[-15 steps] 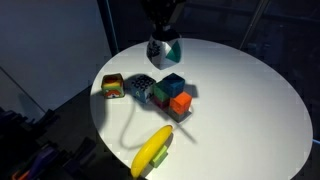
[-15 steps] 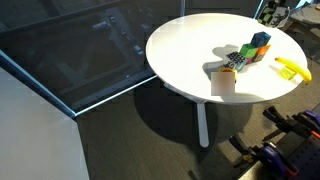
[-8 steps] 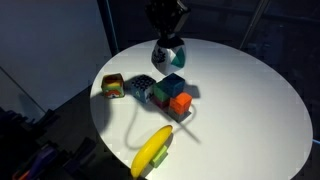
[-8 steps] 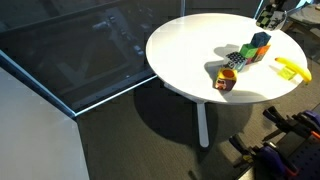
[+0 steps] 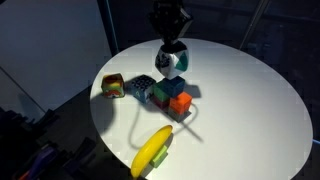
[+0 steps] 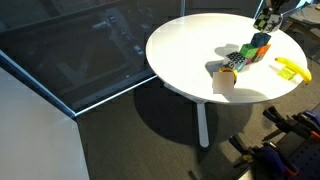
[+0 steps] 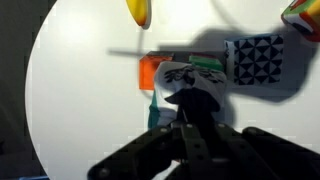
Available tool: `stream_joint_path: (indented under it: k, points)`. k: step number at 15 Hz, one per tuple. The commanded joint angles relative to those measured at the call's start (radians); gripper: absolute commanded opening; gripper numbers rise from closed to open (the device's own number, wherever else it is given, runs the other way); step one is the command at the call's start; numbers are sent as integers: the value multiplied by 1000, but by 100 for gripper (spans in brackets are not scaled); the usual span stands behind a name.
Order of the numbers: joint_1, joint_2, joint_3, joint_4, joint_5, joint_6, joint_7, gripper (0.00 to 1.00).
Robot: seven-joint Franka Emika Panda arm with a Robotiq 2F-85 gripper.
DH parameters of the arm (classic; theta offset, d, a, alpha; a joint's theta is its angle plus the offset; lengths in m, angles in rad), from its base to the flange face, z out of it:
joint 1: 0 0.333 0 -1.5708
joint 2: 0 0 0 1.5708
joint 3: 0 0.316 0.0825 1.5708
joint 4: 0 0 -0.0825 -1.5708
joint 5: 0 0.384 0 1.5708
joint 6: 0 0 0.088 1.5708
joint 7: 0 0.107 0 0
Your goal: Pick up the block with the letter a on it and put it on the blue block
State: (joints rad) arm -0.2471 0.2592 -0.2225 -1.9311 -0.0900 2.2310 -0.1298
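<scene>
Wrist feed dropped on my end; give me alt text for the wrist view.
The gripper holds the block with the letter a above a cluster of cubes on the white round table: an orange cube beside it and a black-and-white checkered cube further out. A banana and a yellow-and-red cube sit at the picture's top edge.

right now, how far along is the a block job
Done: the pickup. The block with the letter a is held in the jaws and looks lifted off the table. In hand: the carry, with the block hanging close to the blue block beside the orange cube. Left: setting it on the blue block, whose top is bare, then opening the jaws.
</scene>
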Motion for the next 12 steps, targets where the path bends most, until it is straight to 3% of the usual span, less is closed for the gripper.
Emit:
stream_joint_path:
  k: [1,12]
  points:
    - [-23,15,5,25,25,1,-46,7]
    - [-55,35,5,30,32,1,-87,8]
